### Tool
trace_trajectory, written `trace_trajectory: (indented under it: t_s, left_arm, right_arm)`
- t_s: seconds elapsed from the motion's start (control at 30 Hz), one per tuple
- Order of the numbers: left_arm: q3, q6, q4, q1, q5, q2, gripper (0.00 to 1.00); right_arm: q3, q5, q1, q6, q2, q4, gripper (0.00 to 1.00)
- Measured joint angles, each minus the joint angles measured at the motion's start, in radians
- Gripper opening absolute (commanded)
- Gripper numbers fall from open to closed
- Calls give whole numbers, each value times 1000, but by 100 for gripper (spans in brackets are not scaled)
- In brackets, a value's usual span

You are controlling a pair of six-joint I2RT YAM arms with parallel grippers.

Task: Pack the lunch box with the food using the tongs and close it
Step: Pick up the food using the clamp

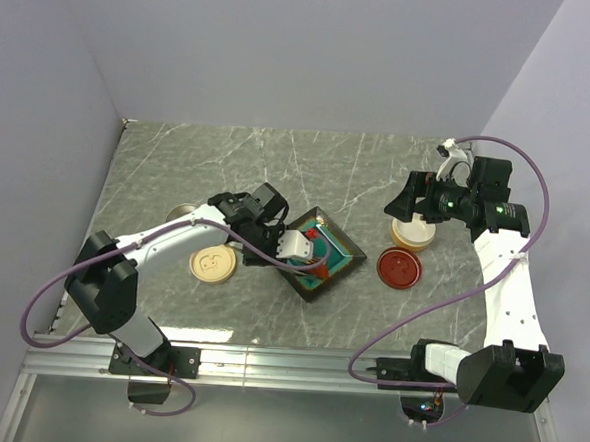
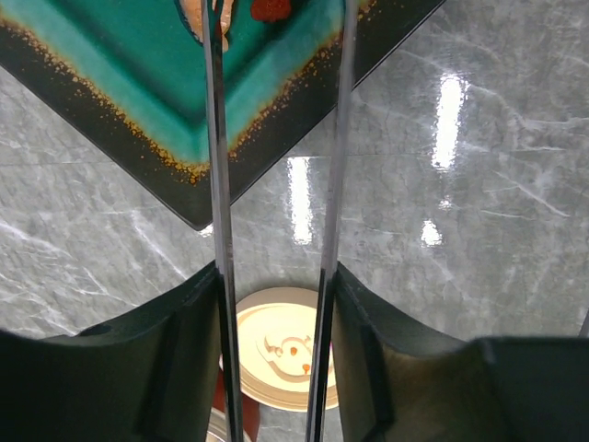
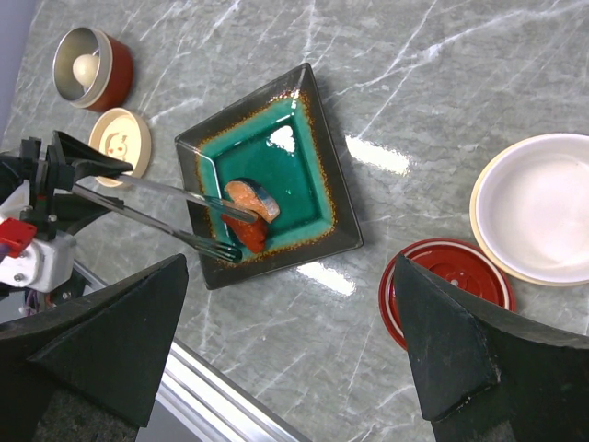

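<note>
Tongs (image 2: pixel 218 184), grasped by left fingers (image 2: pixel 175 368), reach food (image 3: pixel 247 196) on dish (image 3: pixel 304 166); right fingers (image 3: pixel 110 350) spread empty.

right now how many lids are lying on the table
2: a cream lid left of the teal dish, and a red lid right of it, beside the cream bowl.

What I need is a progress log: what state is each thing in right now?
Left fingers: closed on the tongs.
Right fingers: wide open, empty.
Dish: holds an orange piece and a red piece.
Tongs: arms apart, tips at those pieces.
Red container: open, egg piece inside.
Cream bowl: open, empty.
Red lid: off, on the table.
Cream lid: off, on the table.
</note>
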Motion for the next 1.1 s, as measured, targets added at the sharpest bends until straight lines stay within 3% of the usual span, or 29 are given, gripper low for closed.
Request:
trace_trajectory:
  t_s: [0.5,0.93,1.1]
  left_arm:
    - [2,8,21,-13,-31,5,24]
    - [72,-29,-36,-6,-4,-19,19]
    - [180,-71,-73,15,43,2,18]
  right_arm:
    - [0,0,-2,0,0,0,100]
    - [0,-4,-9,0,0,0,100]
    - [13,-3,-18,1,3,-9,100]
